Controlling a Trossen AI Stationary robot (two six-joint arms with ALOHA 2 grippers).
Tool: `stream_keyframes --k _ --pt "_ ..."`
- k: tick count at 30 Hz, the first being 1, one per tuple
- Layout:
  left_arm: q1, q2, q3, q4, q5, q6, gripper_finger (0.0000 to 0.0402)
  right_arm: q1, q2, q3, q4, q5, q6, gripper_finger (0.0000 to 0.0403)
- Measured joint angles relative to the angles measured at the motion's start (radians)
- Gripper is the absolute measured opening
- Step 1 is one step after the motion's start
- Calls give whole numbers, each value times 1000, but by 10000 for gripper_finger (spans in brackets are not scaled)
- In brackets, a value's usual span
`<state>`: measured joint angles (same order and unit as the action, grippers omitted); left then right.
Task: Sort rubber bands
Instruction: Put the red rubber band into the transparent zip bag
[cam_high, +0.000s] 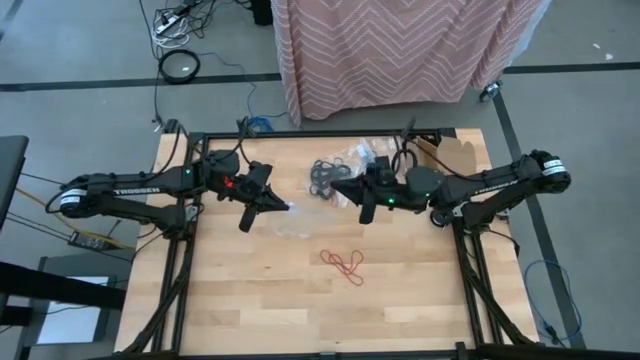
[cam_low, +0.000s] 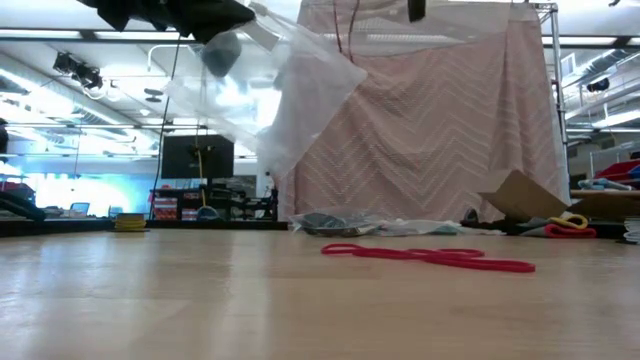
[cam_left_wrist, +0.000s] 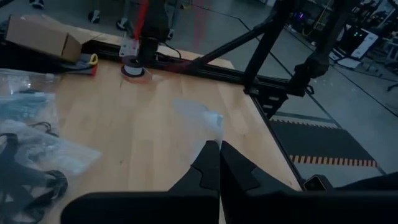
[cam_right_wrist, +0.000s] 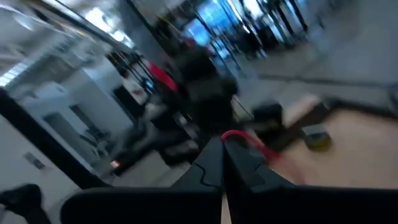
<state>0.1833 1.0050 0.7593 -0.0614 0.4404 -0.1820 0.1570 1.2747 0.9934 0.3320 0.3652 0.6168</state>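
Red rubber bands (cam_high: 343, 262) are seen lying loose on the wooden table (cam_high: 250, 300) in the high view, in front of both arms and apart from them. A black cluster of rubber bands (cam_high: 325, 177) is found toward the back of the table, beside a heap of clear plastic bags (cam_high: 365, 152). The left gripper (cam_high: 283, 207) is held over the table left of centre, fingers pressed together on a clear plastic bag (cam_high: 290, 225) that hangs below it. The right gripper (cam_high: 337, 182) is placed just beside the black cluster; its grip cannot be read from this view.

Low view — the red bands (cam_low: 430, 256) are shown flat on the tabletop. The held bag (cam_low: 275, 95) is seen lifted clear of the table, dangling from a dark gripper at the top edge. A cardboard box (cam_low: 520, 195) is visible at the back right.

Left wrist view — the left fingers (cam_left_wrist: 208, 165) are closed on the bag's edge (cam_left_wrist: 199, 115), with bare wood beneath.

Right wrist view — heavily blurred; the right fingers (cam_right_wrist: 214, 158) are seen closed together, and a red band (cam_right_wrist: 245, 142) is pinched at the tips and trails away from them.
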Motion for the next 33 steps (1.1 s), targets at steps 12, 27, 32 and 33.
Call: stream_keyframes --k 12,27,32,33 --pt "0 35 -1 -11 2 3 1 0 0 31 107 -55 -78 0" --pt "0 64 0 107 -31 -5 1 -1 0 40 39 9 -48 0" --pt "0 70 0 117 -119 -5 1 -23 0 40 36 37 -48 0" --pt "0 72 0 117 -157 -4 1 -28 0 40 36 45 -45 0"
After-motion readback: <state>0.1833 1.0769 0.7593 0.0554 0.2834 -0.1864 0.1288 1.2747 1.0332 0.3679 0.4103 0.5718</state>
